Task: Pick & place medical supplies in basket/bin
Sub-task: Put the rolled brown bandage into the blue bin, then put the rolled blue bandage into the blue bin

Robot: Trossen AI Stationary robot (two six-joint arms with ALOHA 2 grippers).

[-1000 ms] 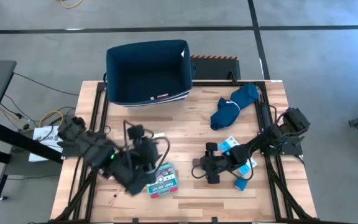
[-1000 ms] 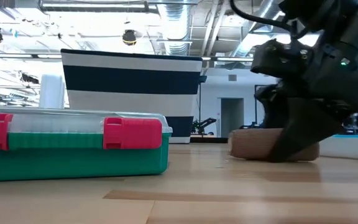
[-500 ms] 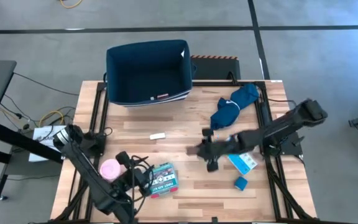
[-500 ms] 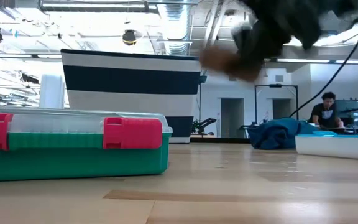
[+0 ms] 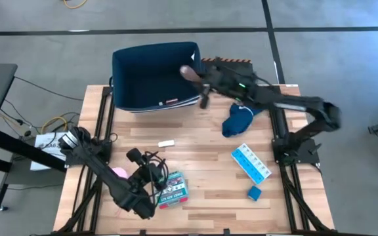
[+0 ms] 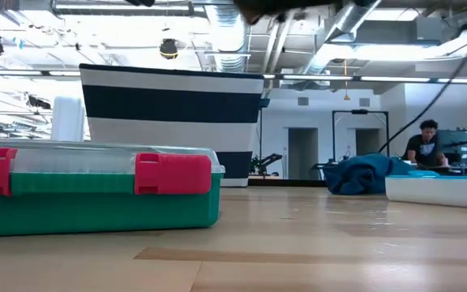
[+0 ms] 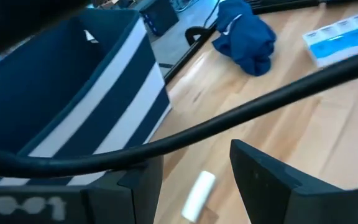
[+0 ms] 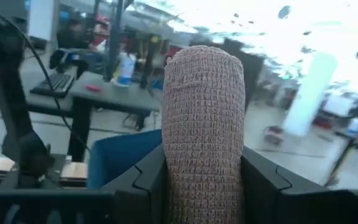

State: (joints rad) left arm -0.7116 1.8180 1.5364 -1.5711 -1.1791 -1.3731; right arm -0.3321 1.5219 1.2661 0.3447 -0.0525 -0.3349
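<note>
Overhead, table-level, two wrist views

Medical supplies spread over the table, one held above the bin.

The brown bandage roll [image 5: 188, 72] hangs over the navy bin [image 5: 155, 80] at the far side. On the near left lie the teal first-aid box [image 5: 170, 189] and pink roll [image 5: 117, 173]; the pill strip [image 5: 251, 163] and small blue box [image 5: 254, 193] lie right.

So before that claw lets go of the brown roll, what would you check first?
1. Brown roll held between the right claw fingers: ok.
2. Claw over the navy bin opening: ok, at its right edge, seen from above.
3. Bin upright on the table: ok.
4. Room inside the bin: ok, it looks nearly empty.
5. Left claw away from the bin: ok, near the first-aid box.
6. Drop height: above the bin rim.
</note>
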